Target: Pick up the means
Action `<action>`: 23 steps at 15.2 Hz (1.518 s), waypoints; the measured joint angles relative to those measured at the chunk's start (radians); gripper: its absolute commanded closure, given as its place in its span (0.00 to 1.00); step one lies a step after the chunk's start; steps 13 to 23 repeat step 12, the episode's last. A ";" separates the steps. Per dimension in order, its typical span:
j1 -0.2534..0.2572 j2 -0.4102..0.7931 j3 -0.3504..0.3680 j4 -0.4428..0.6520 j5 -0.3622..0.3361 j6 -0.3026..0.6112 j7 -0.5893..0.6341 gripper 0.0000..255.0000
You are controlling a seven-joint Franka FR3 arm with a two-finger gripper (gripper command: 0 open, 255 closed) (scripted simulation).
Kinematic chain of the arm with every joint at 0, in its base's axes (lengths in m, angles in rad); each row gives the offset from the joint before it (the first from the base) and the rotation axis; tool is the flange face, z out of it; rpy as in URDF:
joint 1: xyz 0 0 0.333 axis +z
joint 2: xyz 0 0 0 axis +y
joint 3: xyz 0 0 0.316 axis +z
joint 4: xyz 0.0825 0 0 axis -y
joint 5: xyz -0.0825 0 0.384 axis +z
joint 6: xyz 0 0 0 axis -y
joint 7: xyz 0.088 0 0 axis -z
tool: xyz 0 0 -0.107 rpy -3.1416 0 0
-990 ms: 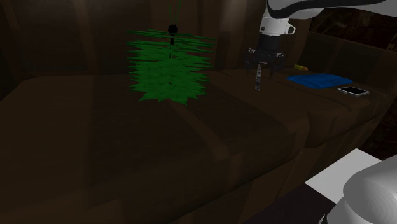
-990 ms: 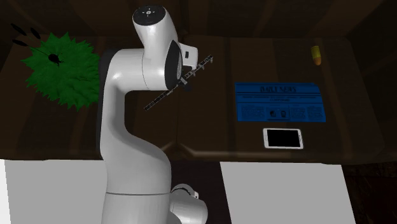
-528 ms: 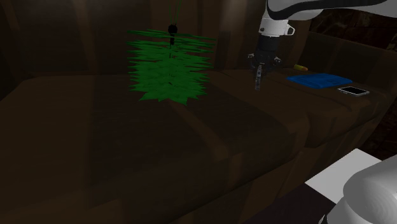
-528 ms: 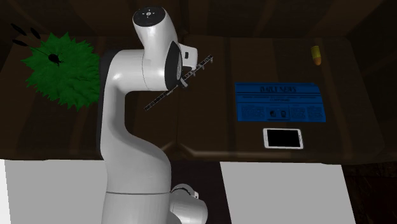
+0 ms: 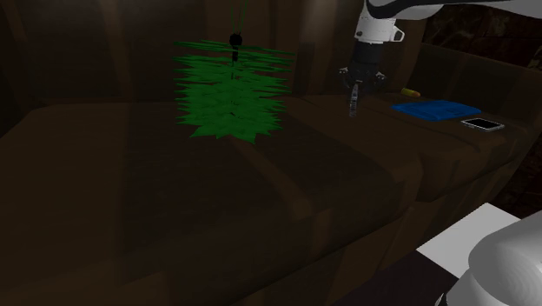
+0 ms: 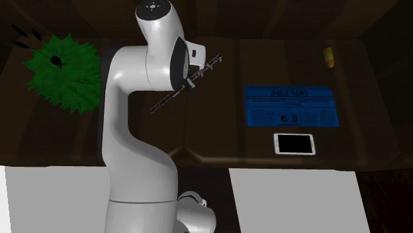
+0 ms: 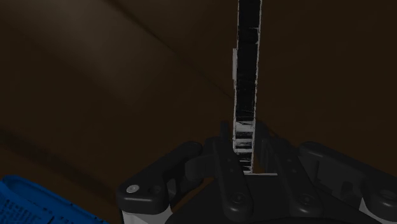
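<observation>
Starting at the shoulder view's left, you have a green plant (image 5: 228, 96) made of flat, spiky, star-like leaf layers with a small black knob on top. It sits on a dark brown bench (image 5: 261, 200) whose surface shows broad, faint plank lines.

Moving right, the white arm (image 6: 132, 132), smooth and glossy with dark joints, reaches over the bench. Your end effector (image 5: 354, 83) points down, and its black fingers are drawn in tight on a strip (image 5: 353, 104). The strip is long, thin and flat, dark with pale grey rungs like a ladder. In the wrist view it runs straight out from between the fingers (image 7: 230, 156), clasped on both sides. From the second exterior view it shows as a slanted bar (image 6: 173, 93) crossing in front of the arm. You cannot tell whether its lower end touches the bench.

Further right lie a small orange-yellow capsule (image 5: 410, 90), a flat blue printed sheet (image 5: 432, 109) and a white-edged phone (image 5: 483, 124) with a black screen. The white stand (image 5: 465, 243) fills the lower right.

A second ago the fingers stood spread on either side of the strip. They have now closed on it, and hand and strip sit slightly higher.
</observation>
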 measured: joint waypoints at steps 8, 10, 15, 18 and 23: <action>-0.001 0.030 0.002 0.139 -0.003 -0.109 -0.002 1.00; -0.002 0.042 0.001 0.179 -0.005 -0.137 -0.005 1.00; -0.002 0.054 0.003 0.213 -0.006 -0.159 -0.004 1.00; -0.002 0.054 0.003 0.213 -0.006 -0.159 -0.004 1.00; -0.002 0.054 0.003 0.213 -0.006 -0.159 -0.004 1.00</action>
